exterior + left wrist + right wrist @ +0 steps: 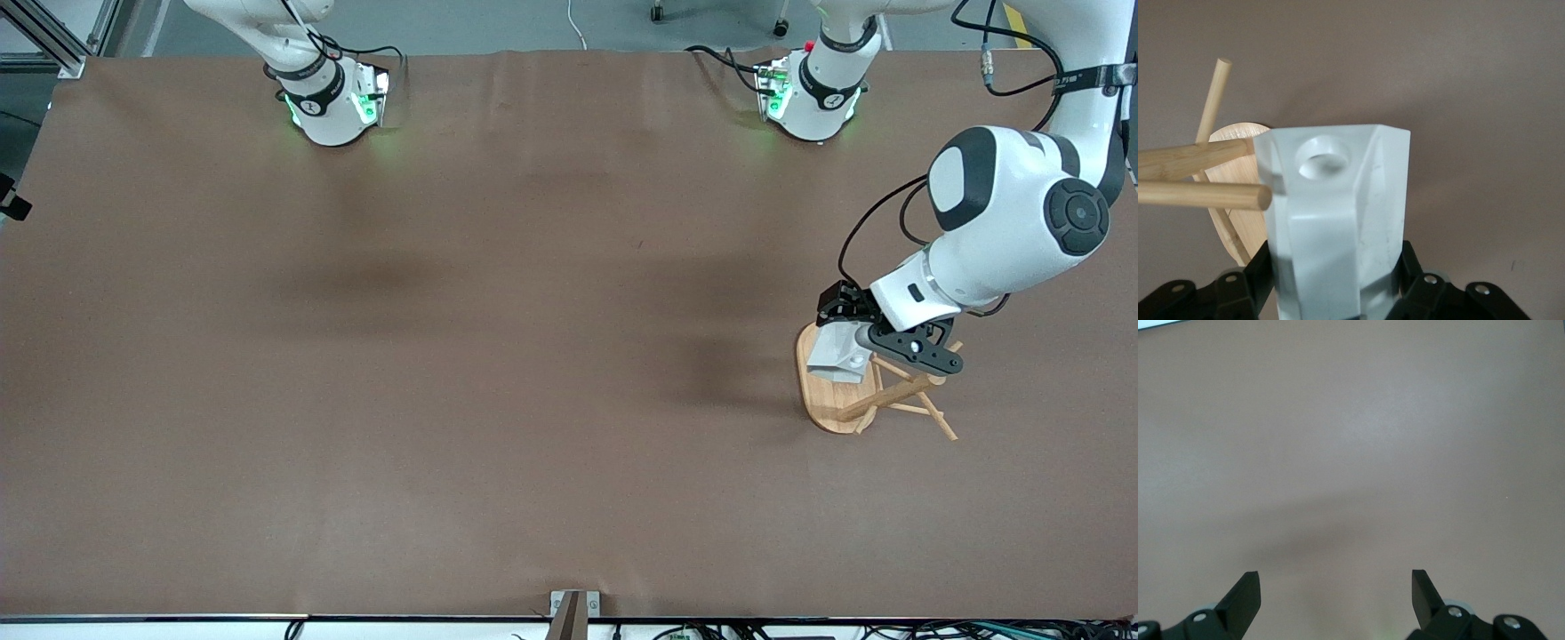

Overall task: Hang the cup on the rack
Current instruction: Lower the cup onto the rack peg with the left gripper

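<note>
My left gripper point(852, 345) is shut on the white faceted cup point(838, 357) and holds it in the air over the bamboo rack point(880, 398), above its oval base point(822, 411). In the left wrist view the black fingers point(1248, 267) clamp the cup's body point(1378, 200). The handle faces the camera and its round hole point(1323, 155) has nothing in it. The blunt tip of one peg point(1205, 195) ends right beside the handle, with the post point(1185, 161) just above it. My right gripper point(1336, 587) is open over bare table, with nothing between its fingers.
The rack stands toward the left arm's end of the table, with thin pegs point(938, 418) sticking out sideways and toward the front camera. Brown table cover point(498, 356) spreads around it. A small bracket point(573, 609) sits at the table's near edge.
</note>
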### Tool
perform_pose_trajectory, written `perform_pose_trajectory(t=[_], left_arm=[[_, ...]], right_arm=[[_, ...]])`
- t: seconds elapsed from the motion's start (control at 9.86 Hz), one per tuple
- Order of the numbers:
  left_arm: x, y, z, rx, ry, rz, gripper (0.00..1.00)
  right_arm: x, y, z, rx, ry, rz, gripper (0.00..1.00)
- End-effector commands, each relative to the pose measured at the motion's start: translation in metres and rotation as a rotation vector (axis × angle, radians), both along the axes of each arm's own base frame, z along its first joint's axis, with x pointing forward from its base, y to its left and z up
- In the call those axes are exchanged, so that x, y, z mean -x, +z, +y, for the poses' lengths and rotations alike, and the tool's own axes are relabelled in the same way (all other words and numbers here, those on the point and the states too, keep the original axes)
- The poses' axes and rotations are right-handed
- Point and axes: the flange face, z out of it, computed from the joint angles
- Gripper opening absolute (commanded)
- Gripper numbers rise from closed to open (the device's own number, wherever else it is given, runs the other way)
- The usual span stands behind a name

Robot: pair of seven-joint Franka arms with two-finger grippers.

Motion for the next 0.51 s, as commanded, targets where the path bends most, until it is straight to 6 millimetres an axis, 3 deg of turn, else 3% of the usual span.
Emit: perform_pose_trajectory(t=[0.0,0.41], left_arm=[[-0.010,-0.019,-0.003,0.009,-0.015,0.007,0.00],[-0.015,-0.012,0.011,0.002,-0.031,-0.015,0.00]], right_arm=[[-0.003,0.003,0.002,0.007,0.014,-0.002,1.00],[-0.003,0.003,0.002,0.007,0.013,-0.004,1.00]])
